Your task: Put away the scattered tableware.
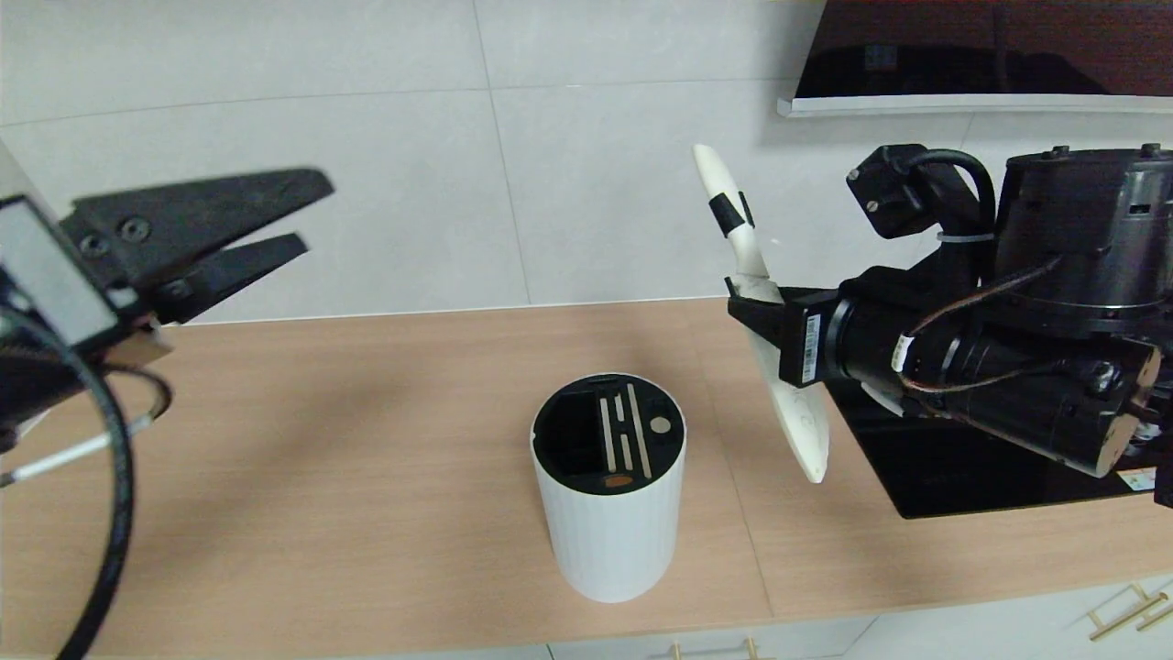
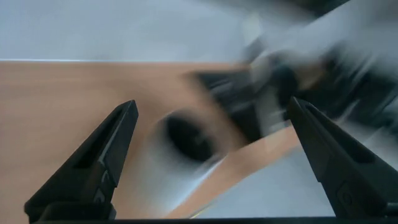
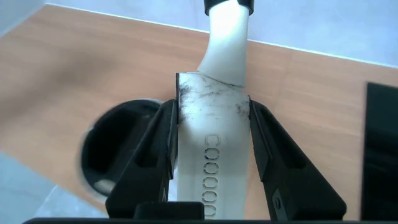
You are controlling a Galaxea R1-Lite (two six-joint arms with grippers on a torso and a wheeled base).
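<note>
Right gripper (image 1: 757, 316) is clamped on the white knife (image 1: 800, 417), which hangs blade down and tilted over the countertop (image 1: 321, 458), right of centre. White slotted holder (image 1: 609, 513) stands mid-counter near the front edge, just beside the blade. Black cooktop (image 1: 962, 481) sits at the right end. Left gripper (image 1: 302, 215) is spread and empty over the left end.
</note>
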